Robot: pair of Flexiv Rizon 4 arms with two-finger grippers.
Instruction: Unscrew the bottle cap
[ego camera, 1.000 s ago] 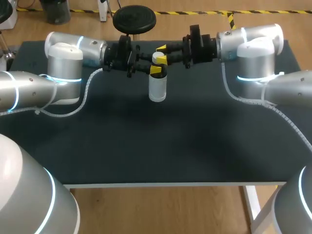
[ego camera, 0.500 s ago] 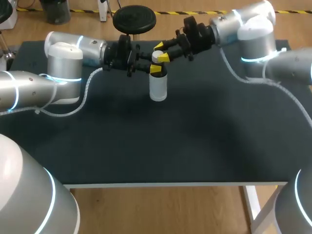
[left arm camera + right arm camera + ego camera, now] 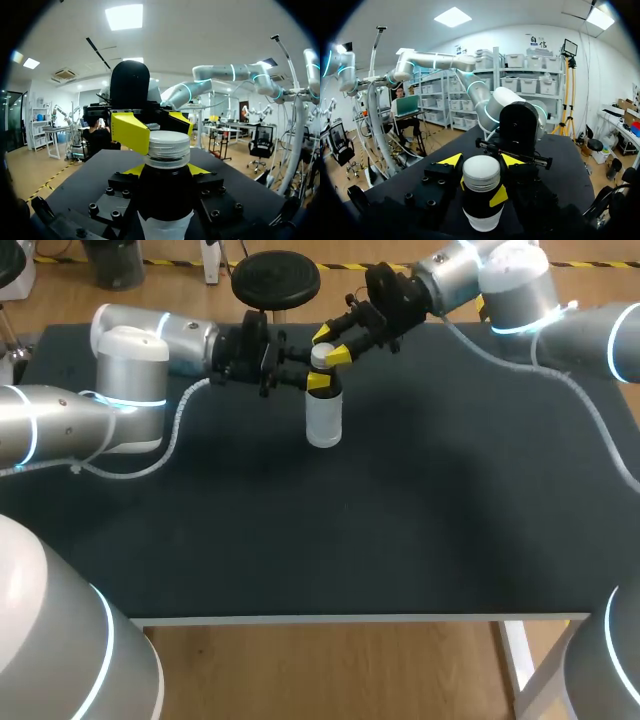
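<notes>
White bottle [image 3: 323, 420] with a dark neck and shoulder stands upright at the far middle of the table [image 3: 400, 520]. Long axis vertical, bottle cap [image 3: 321, 355] on top and seated on the neck.

Left gripper [image 3: 318, 382] comes in level from my left and sits just under the cap. In its wrist view its yellow fingertips [image 3: 132, 171] press the neck from both sides, so I read it as clamped on the bottle and acting as the anchor.

Right gripper [image 3: 330, 345] comes in from the far right corner, slanting down toward the cap. In its wrist view its two yellow fingertips [image 3: 453, 159] flank the cap at cap height and seem to touch it on each side, with no gap that I can see. I take it as closed on the cap, though the contact is tight to judge from the head view.

Relation that matters: the cap lies directly between the right fingers, above the left fingers, and the two grippers are stacked on the same vertical axis, close but apart. The right arm is the one on the cap.

Judgement: any unscrewing turn has to go about that upright axis. The right wrist's approach is oblique, not straight down, so I watch for the fingers sliding off the cap's rim or tipping the bottle against the left grip.
</notes>
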